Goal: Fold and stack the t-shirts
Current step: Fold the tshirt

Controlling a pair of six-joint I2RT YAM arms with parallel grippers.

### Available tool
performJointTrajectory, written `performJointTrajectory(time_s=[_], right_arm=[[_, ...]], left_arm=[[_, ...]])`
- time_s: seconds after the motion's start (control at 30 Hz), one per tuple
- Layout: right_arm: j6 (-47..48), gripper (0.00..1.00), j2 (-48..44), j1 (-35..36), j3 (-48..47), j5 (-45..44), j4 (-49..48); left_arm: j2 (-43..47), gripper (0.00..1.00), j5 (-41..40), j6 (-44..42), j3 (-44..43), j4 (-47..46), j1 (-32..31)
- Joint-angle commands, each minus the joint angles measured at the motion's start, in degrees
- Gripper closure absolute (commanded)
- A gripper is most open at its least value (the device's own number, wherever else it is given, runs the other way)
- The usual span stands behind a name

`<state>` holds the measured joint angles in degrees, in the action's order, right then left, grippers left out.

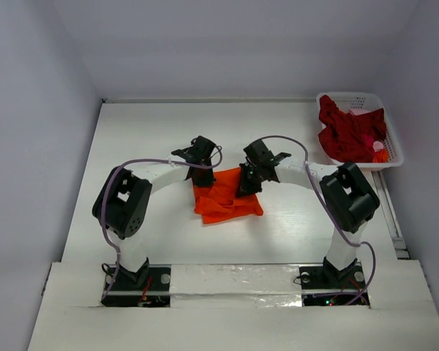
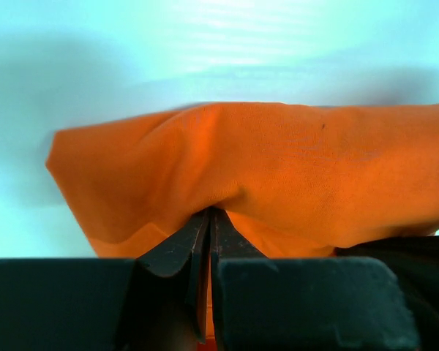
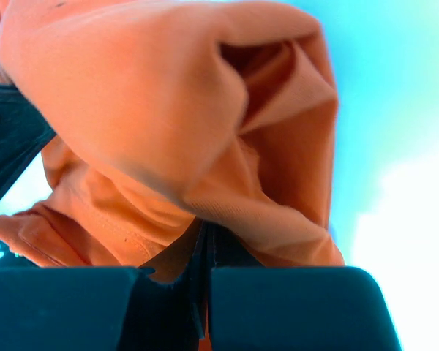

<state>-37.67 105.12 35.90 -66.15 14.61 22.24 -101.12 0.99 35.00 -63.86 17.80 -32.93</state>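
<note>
White tabletop [image 1: 132, 146], crumpled orange t-shirt [image 1: 223, 201] resting near its middle, white lattice basket [image 1: 349, 96] at its far right corner, arm bases [image 1: 135, 281] on the near edge

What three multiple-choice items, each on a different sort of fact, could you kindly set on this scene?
1. Where does the white basket stand?
A. At the far right corner of the table.
B. At the near edge.
C. At the far left corner.

2. What colour is the t-shirt at the middle of the table?
A. Crimson.
B. White.
C. Orange.

3. How do the left gripper and the right gripper stand?
A. Both open.
B. Both shut on the t-shirt.
C. Left shut, right open.

Answers: 1 A, the top view shows it far right. 2 C, every view shows orange cloth. 3 B, each wrist view shows jaws pinched together on a fold of cloth.
</note>
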Motion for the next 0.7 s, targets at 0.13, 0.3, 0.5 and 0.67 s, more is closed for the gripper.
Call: performJointTrajectory(time_s=[0.13, 0.3, 0.5, 0.67], right_arm=[[3.4, 1.0, 1.5, -1.4, -5.2, -0.4, 1.5], [3.7, 1.0, 2.0, -1.4, -5.8, -0.3, 1.4], [3.7, 1.0, 2.3, -1.4, -5.7, -0.6, 1.0], [3.4, 1.0, 2.6, -2.0, -6.4, -1.2, 1.1]], left_arm=[[-3.1, 1.0, 0.4, -2.7, -5.6, 0.7, 1.5], [-5.8, 1.0, 0.9, -2.7, -8.5, 0.1, 2.0], [-10.6, 1.0, 1.4, -3.6, -13.6, 0.3, 3.8], [-13.7, 1.0, 1.7, -4.3, -19.5, 1.7, 4.9]])
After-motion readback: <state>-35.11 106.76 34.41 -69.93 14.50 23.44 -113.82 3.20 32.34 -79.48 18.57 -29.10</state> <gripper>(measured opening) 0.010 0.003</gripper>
